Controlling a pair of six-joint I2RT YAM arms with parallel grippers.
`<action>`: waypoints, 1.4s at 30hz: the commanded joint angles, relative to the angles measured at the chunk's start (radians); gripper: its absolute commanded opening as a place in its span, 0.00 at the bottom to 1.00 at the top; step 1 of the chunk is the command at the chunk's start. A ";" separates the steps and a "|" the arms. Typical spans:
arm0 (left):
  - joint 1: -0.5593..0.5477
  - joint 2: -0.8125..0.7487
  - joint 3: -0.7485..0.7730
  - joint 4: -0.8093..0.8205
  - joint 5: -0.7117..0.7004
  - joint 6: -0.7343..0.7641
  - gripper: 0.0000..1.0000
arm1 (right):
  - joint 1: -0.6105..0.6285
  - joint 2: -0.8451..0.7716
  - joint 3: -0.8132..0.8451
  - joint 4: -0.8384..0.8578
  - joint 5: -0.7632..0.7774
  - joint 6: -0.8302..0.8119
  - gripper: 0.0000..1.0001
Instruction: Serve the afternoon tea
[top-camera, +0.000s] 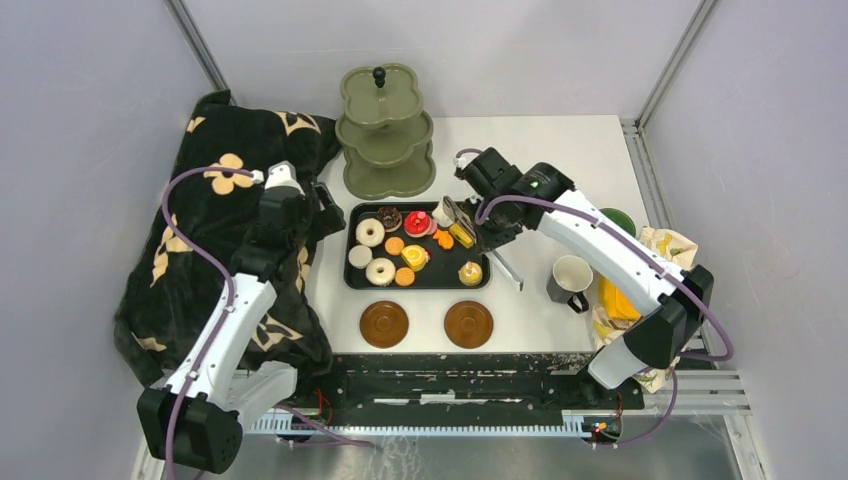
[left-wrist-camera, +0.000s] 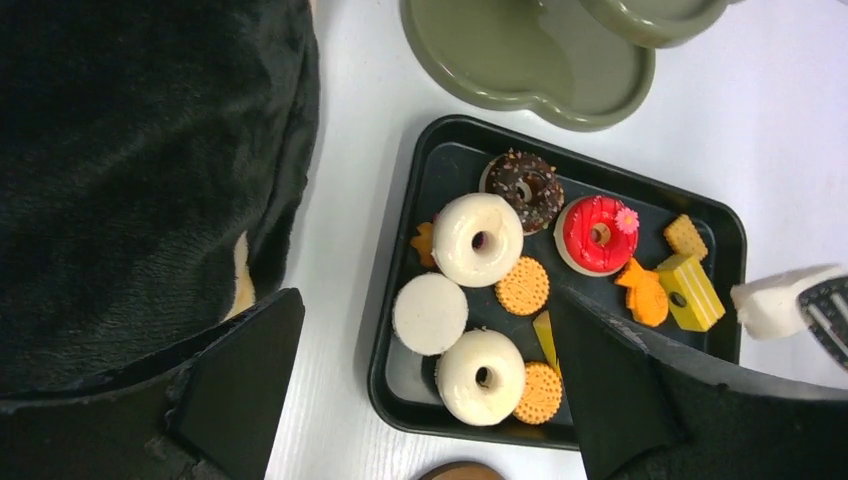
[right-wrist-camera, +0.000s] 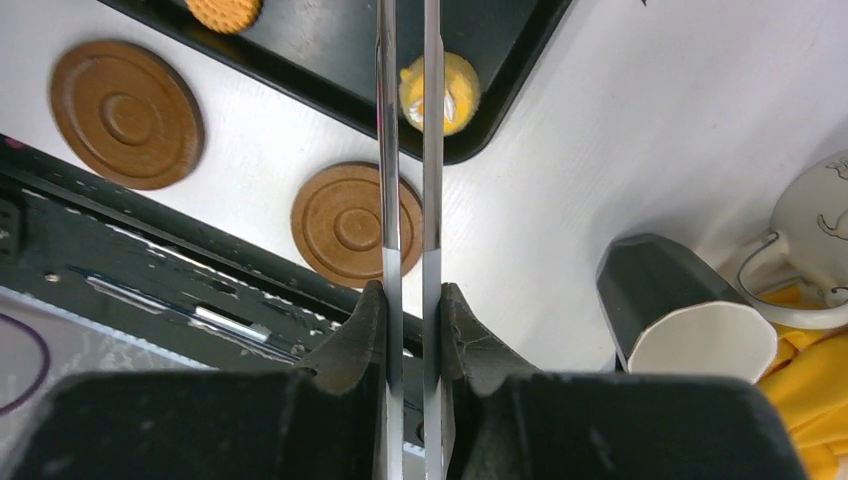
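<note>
The right hand (right-wrist-camera: 411, 300) is pressed together on both arms of the metal tongs (right-wrist-camera: 385, 150). That squeeze makes their far tip pinch a small white cake (left-wrist-camera: 775, 300), held over the back rim of the black tray (left-wrist-camera: 383, 330). The tongs probably give a finer pinch than the broad fingers could. The olive-green stand (top-camera: 385, 125) waits just behind the tray with its visible tiers bare, so it looks like the cake's destination. The left hand (left-wrist-camera: 425, 300) hangs spread wide just left of the tray, holding nothing and likely keeping clear. Nearer the arms, the left saucer (top-camera: 384, 324) and right saucer (top-camera: 468, 324) lie bare. The dark mug (right-wrist-camera: 680, 310) stands apart, to their right.
</note>
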 joint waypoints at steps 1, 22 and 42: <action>0.002 0.014 0.027 -0.009 0.099 0.007 0.99 | -0.049 -0.074 -0.003 0.129 -0.087 0.042 0.01; -0.486 0.062 0.073 -0.019 -0.204 0.079 0.99 | -0.322 -0.267 -0.290 0.423 -0.621 0.303 0.01; -0.514 -0.132 -0.261 0.134 -0.032 -0.221 0.99 | -0.431 -0.439 -0.634 0.836 -0.736 0.514 0.01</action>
